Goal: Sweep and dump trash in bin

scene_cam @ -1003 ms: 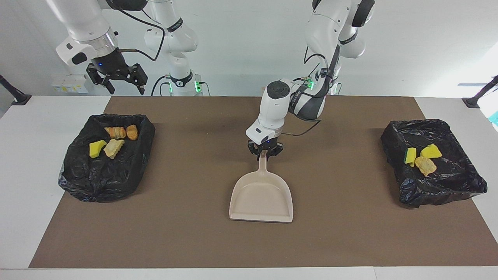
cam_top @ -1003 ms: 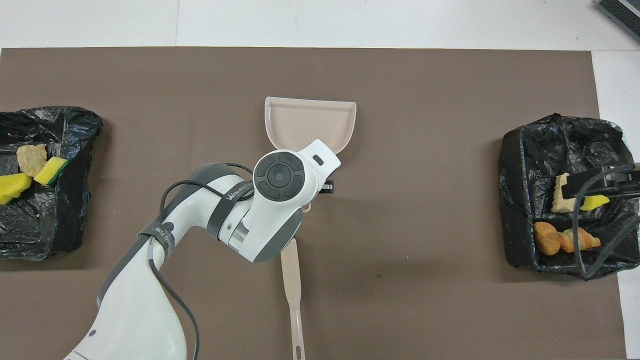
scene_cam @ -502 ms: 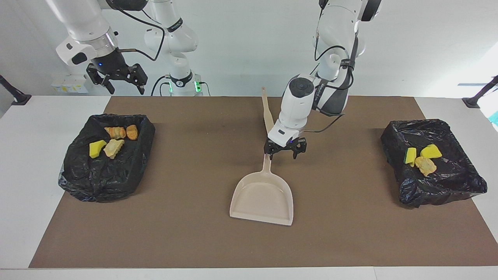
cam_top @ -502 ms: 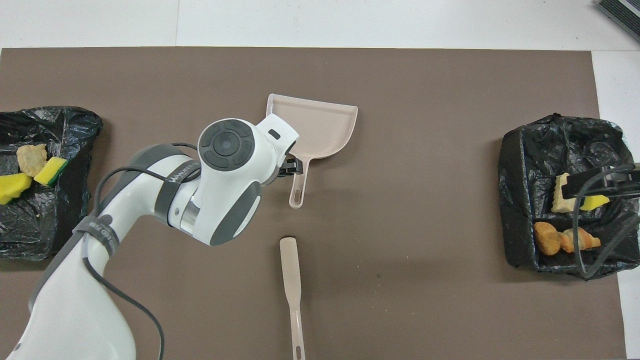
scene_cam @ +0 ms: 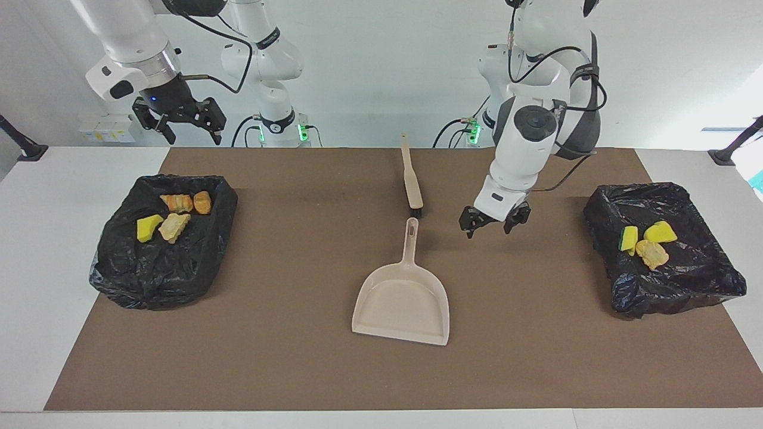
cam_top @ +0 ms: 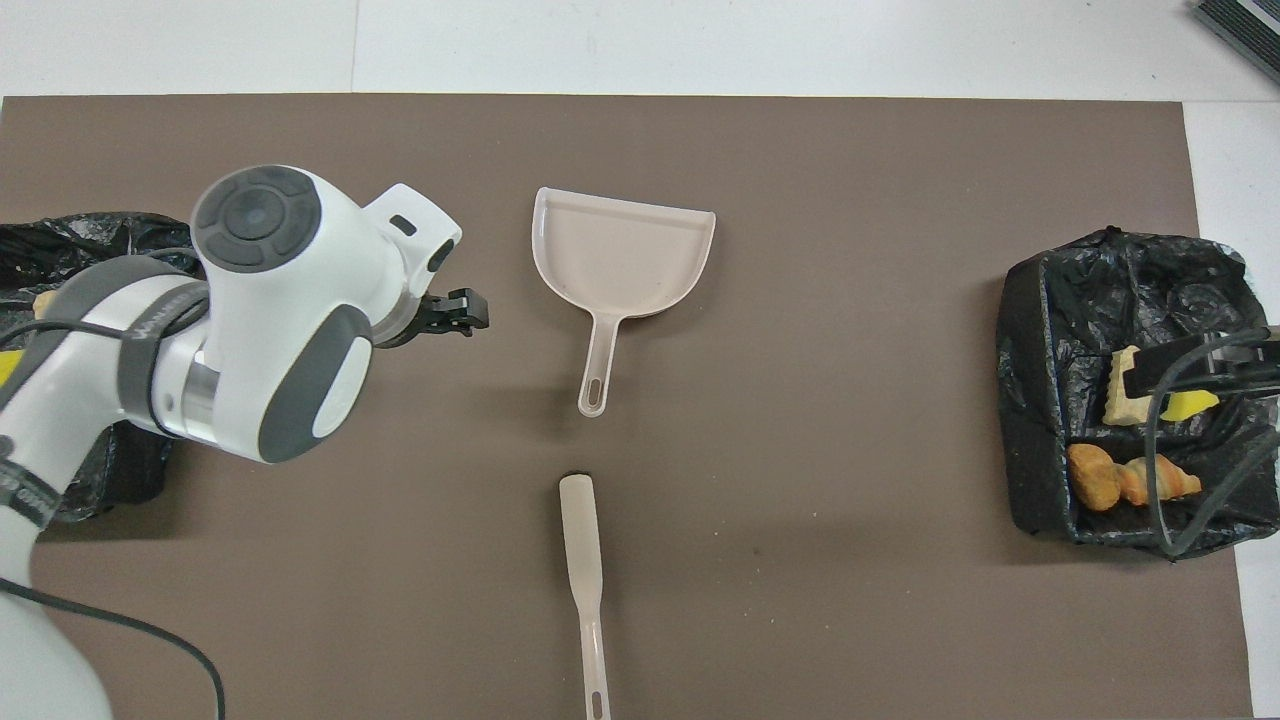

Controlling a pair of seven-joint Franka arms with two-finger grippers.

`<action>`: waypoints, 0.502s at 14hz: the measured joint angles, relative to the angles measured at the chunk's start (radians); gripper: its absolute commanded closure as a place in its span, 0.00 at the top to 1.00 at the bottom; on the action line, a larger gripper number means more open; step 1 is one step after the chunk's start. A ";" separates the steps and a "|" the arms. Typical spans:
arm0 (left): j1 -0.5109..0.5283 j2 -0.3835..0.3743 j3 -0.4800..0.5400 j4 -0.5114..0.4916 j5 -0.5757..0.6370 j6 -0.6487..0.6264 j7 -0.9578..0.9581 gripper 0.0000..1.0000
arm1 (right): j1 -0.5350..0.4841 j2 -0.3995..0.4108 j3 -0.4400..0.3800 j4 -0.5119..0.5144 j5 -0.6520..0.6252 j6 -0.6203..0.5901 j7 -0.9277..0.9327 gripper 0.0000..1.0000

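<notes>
One camera sat high up across the counter [scene_cam: 36, 250], looking back at both robot bases and down at a slant, far enough off to catch the whole brown mat [scene_cam: 298, 369] edge to edge. The other hung high over the robots' own end and looked forward and steeply down, a bit closer in. They were half a turn apart, and both caught the mat, dustpan [scene_cam: 401, 304] [cam_top: 622, 258], brush [scene_cam: 412, 182] [cam_top: 584, 570] and both bag-lined bins [scene_cam: 161, 268] [cam_top: 1040, 400].

Smooth plastic dustpan [scene_cam: 400, 301]; crinkled glossy bin liners [scene_cam: 161, 250].
</notes>
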 measured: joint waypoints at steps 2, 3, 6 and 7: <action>0.067 -0.044 0.001 0.000 0.000 -0.066 0.117 1.00 | 0.000 0.000 0.000 0.000 0.000 0.000 0.000 1.00; 0.098 -0.064 0.002 -0.001 0.000 -0.091 0.165 1.00 | 0.000 0.000 0.000 0.000 0.000 0.000 0.000 1.00; 0.186 -0.116 0.002 -0.001 0.000 -0.138 0.285 1.00 | 0.000 0.000 0.000 0.000 0.000 0.000 0.000 1.00; 0.210 -0.131 0.002 -0.001 0.000 -0.155 0.312 1.00 | 0.000 0.000 0.000 0.000 0.000 0.000 0.000 1.00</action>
